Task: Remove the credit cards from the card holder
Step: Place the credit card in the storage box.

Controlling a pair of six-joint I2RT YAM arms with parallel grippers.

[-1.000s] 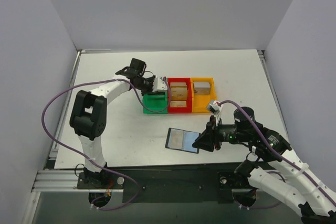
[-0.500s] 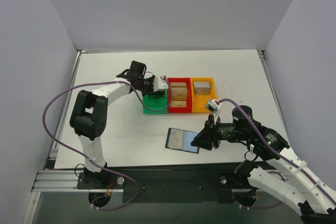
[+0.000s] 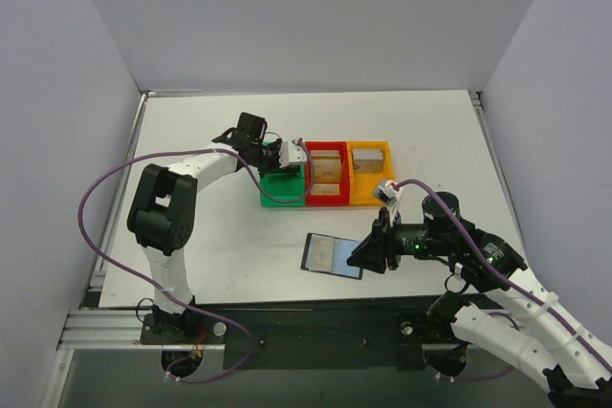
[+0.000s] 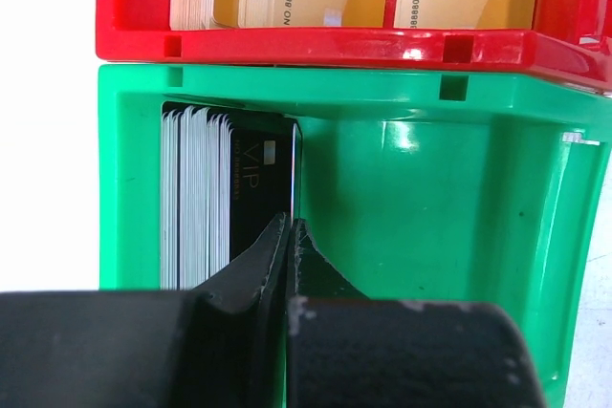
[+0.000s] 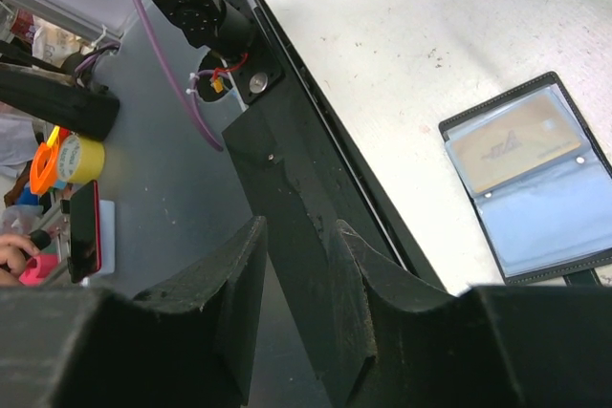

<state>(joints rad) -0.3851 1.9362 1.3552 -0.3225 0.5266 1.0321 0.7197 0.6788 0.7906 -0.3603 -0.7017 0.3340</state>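
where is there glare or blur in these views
Left wrist: bright glare spots on the glossy floor of the green bin, the table beside it blown out white, the left claw soft. Right wrist: the right claw dark and blurred, the card holder sharp. Top external: even light.

3 bins in row on table; card holder flat before them.

The card holder has clear plastic sleeves (black matt edging); the green bin is glossy plastic.
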